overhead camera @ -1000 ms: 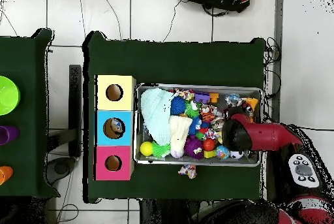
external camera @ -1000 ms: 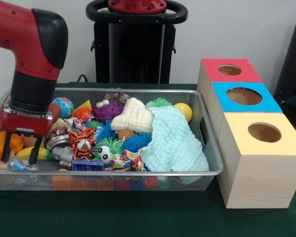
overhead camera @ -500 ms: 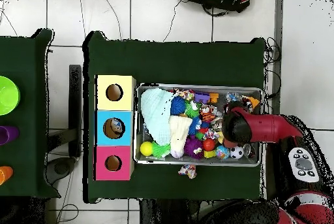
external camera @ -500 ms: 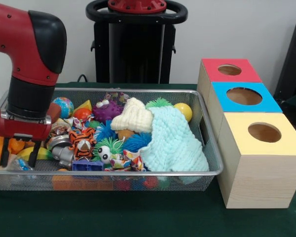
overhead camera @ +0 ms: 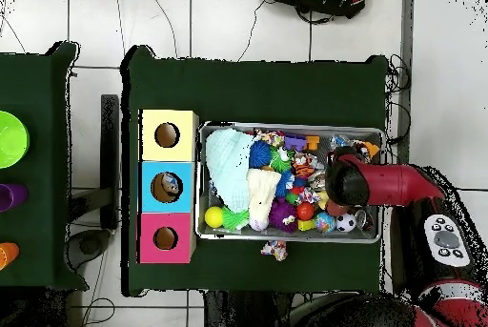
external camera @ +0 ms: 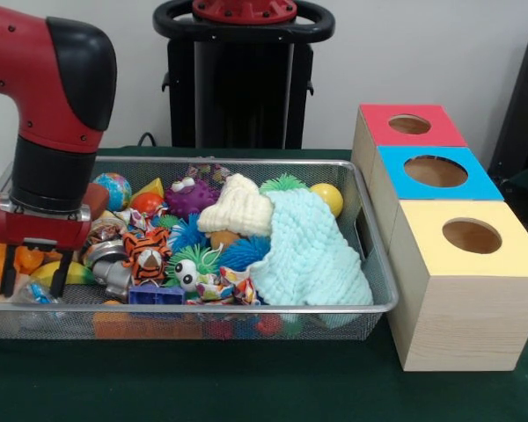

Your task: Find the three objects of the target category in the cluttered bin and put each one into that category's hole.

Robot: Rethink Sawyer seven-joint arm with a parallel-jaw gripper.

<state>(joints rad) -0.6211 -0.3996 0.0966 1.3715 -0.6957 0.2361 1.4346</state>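
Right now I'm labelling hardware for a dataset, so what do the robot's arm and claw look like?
The arm is glossy red with a rounded black cap at its elbow and a black cylindrical wrist below. Under that sits a red, blocky claw body with a pale band, ending in two thin dark fingers. No loose cables or markings show. From overhead, the arm reads as a red tube with a black round end.

The surface (external camera: 246, 387) is dark green; the wire bin (external camera: 370, 264) is silver. Three wooden boxes have coloured tops: red (external camera: 409, 125), blue (external camera: 436, 171) and yellow (external camera: 471, 237). In the bin lie a mint knitted cloth (external camera: 308, 255), a cream knitted hat (external camera: 238, 207), a yellow ball (external camera: 327, 197), a purple spiky ball (external camera: 190, 195), an orange-and-black striped tiger (external camera: 146, 252) and a blue-green globe ball (external camera: 114, 189). The arm (external camera: 53, 79) is red and black
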